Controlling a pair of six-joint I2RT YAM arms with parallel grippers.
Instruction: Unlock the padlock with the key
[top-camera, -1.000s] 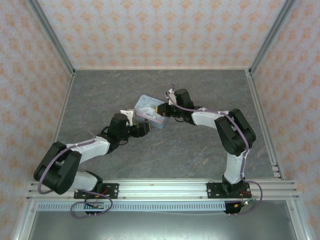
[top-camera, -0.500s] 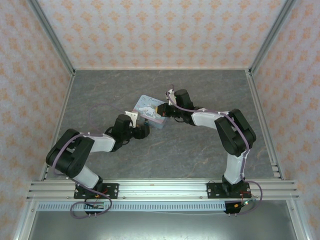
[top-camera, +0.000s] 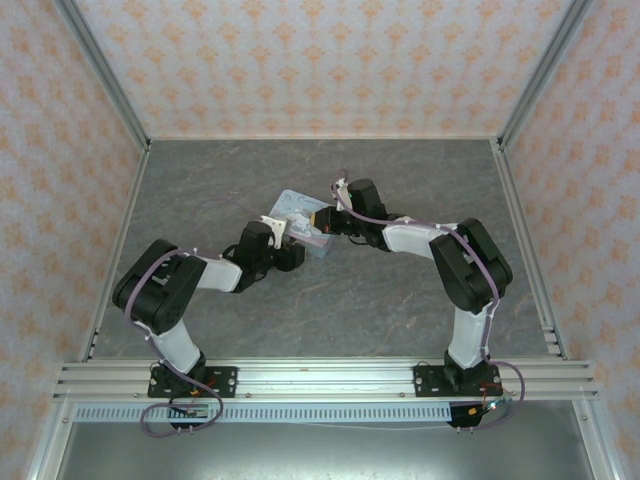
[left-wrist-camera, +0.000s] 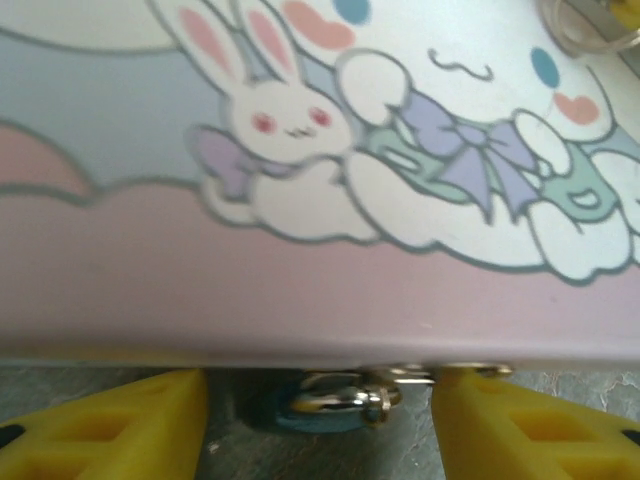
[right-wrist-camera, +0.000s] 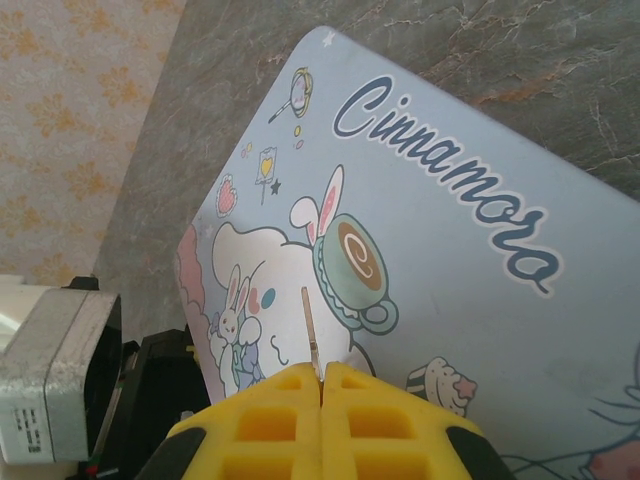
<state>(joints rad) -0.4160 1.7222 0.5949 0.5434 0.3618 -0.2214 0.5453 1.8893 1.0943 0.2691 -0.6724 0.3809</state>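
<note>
Left gripper stands spread, its yellow fingers flanking the small teal padlock, which sits at the tin's lower edge, close to the bench. Right gripper, pressed together above the tin's printed lid, pinches the thin key.

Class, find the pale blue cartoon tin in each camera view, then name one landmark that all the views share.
Top external: the tin, just left of centre.
Left wrist: across the upper part, above the yellow left fingers.
Right wrist: centre and right, beyond the right fingers pinching the key.
Shared landmark: the grey marbled table.
</note>
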